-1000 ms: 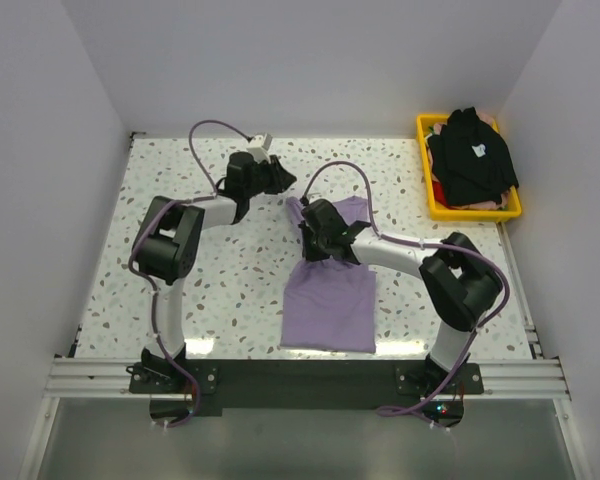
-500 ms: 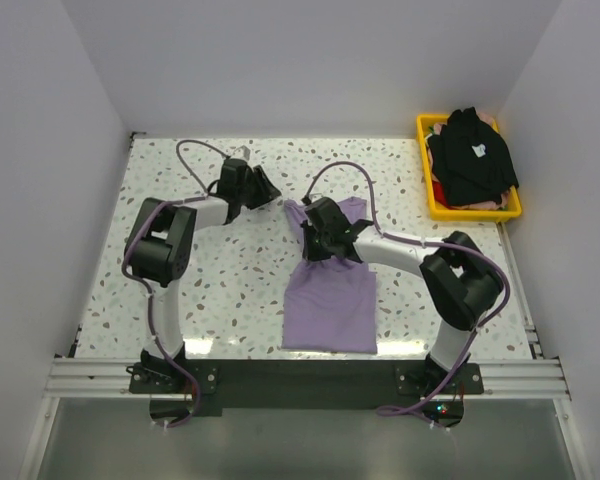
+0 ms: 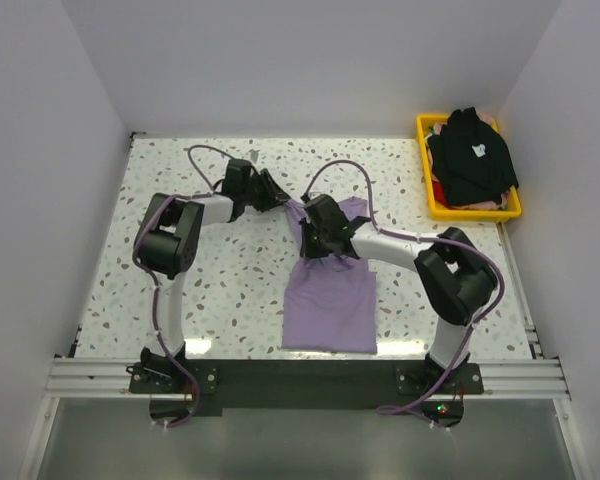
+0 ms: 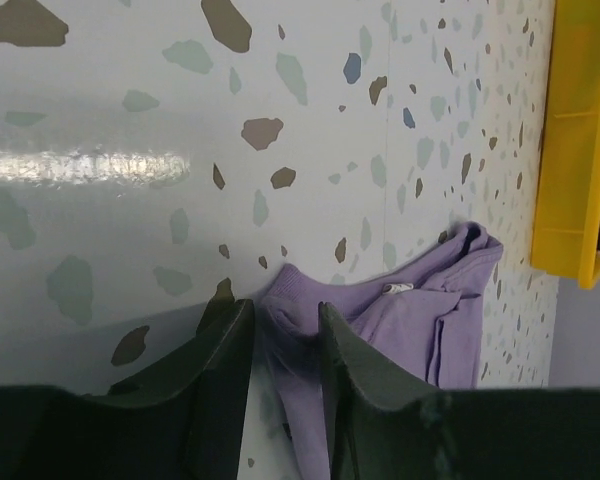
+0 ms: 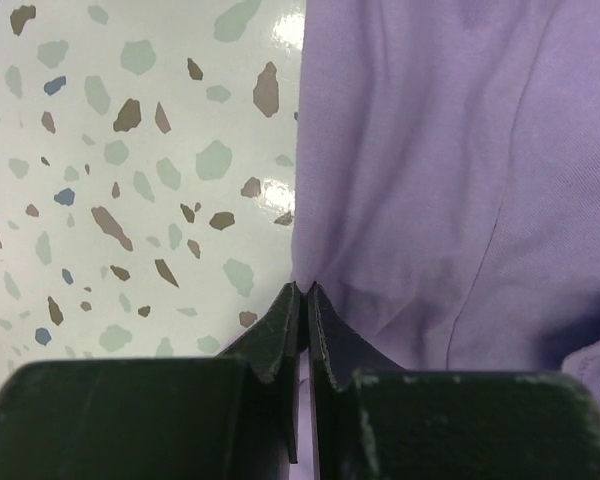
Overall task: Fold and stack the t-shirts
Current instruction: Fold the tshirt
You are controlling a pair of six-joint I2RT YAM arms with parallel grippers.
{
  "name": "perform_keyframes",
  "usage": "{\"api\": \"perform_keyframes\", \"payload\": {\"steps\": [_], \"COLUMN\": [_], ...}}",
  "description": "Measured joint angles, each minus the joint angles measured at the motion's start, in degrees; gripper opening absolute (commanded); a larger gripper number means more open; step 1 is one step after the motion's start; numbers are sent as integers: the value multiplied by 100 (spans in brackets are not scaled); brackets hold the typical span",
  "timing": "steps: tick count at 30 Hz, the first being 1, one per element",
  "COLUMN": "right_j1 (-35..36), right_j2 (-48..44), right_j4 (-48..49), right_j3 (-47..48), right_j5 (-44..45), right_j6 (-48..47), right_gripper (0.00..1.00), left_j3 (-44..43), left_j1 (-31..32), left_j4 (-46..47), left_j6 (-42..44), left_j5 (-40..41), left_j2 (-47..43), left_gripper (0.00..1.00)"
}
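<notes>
The lavender t-shirt (image 3: pixel 330 300) lies partly folded on the table's middle. My left gripper (image 3: pixel 278 196) is at the shirt's far left corner. In the left wrist view its fingers (image 4: pixel 283 310) stand apart, straddling the ribbed collar edge of the shirt (image 4: pixel 410 320). My right gripper (image 3: pixel 310 250) sits on the shirt's left edge. In the right wrist view it (image 5: pixel 302 288) is shut on a pinch of the lavender cloth (image 5: pixel 450 150). The black t-shirt (image 3: pixel 470 155) with a small white mark lies heaped in the basket.
The yellow basket (image 3: pixel 475 213) stands at the back right corner; its side shows in the left wrist view (image 4: pixel 575 140). White walls close in the speckled table (image 3: pixel 220 290) on three sides.
My left gripper has come down to the shirt's far left corner. My right gripper has stayed on the shirt's edge.
</notes>
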State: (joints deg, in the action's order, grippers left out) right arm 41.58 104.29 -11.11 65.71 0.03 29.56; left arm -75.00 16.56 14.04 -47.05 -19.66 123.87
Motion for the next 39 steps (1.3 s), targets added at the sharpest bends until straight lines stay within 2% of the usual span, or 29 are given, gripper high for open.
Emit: {"api": "perform_keyframes", "payload": {"steps": [5,8,12,13,15,16,17,18,19,20,21,23,27,30,34,39], "right_j1": [-13,-15,-31,-31,-48,-59,-70,-81,-90,-111,-122,-195,-616,-1119,-1945,-2758], "right_j2": [175,260,339,367,424,463,498,538,570,599,612,621,619,599,588,702], "right_j4": [11,50,146,181,251,278,291,299,295,297,297,264,232,131,-127,-518], "right_j3": [192,256,282,284,299,321,352,389,420,461,498,625,999,1255,1521,1803], "right_j5": [-109,-133,-162,-177,-208,-221,-225,-245,-258,-275,-291,-363,-466,-435,-376,-243], "right_j6": [46,68,105,107,107,107,107,118,120,120,116,107,107,107,107,98], "right_gripper": [0,0,0,0,8,14,26,31,36,44,47,53,55,54,53,51], "left_j3": [-365,-616,-938,-1036,-1200,-1294,-1373,-1432,-1475,-1488,-1491,-1491,-1502,-1499,-1499,-1502], "left_j1": [0,-2,-4,-4,-9,-11,-17,-26,-48,-81,-120,-210,-468,-638,-723,-625], "left_j4": [160,297,564,638,754,807,857,914,955,1016,1064,1119,1272,1233,780,378], "left_j6": [-133,-188,-234,-249,-291,-299,-302,-315,-326,-313,-343,-343,-328,-308,-138,35], "left_j5": [-382,-614,-964,-1045,-1178,-1248,-1314,-1340,-1366,-1392,-1432,-1475,-1585,-1580,-1346,-1152], "left_j2": [374,570,800,859,973,1038,1106,1154,1193,1213,1220,1220,1217,1156,861,605], "left_gripper": [18,10,8,9,16,25,30,34,44,49,57,62,64,62,56,56]}}
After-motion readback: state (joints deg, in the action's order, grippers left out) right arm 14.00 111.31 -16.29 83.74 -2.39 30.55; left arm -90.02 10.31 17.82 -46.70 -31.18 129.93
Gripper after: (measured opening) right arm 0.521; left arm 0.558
